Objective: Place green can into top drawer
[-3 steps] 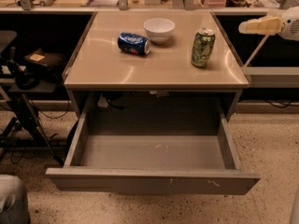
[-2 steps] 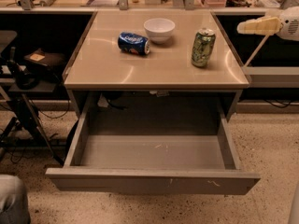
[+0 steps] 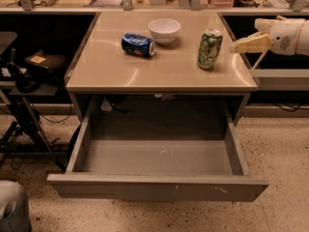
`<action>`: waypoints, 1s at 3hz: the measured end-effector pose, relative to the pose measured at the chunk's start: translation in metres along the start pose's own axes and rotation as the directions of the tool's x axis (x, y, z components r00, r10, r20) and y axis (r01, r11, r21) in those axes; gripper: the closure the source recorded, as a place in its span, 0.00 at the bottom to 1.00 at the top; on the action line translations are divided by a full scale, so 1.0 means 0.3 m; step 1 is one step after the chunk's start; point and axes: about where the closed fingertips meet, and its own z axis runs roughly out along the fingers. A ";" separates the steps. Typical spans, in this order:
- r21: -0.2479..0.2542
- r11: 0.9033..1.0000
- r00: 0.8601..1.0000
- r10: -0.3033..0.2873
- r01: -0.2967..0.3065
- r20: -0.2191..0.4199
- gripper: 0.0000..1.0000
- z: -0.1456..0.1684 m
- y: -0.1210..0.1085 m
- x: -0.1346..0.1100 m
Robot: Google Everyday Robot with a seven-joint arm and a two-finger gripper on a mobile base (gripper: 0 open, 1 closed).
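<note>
Green can [image 3: 210, 49], mottled green and pale yellow with a silver top, stands upright near the table's [image 3: 111, 71] right edge, above the open drawer [image 3: 157, 188]; gripper [image 3: 235, 47] hovers just off that edge, level with the can, pointing at it, holding nothing, opening cannot be told.

Warm overhead light glares off the desk [image 3: 169, 67], dark shadow beneath; gripper [image 3: 235, 47] brightly lit beside its right edge.

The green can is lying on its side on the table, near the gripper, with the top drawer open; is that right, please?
Not quite: the camera view shows the green can standing upright on the table, near the gripper, with the top drawer open.
</note>
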 end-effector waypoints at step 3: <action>-0.013 0.989 0.982 -0.148 0.147 -0.119 0.00 0.147 0.083 0.068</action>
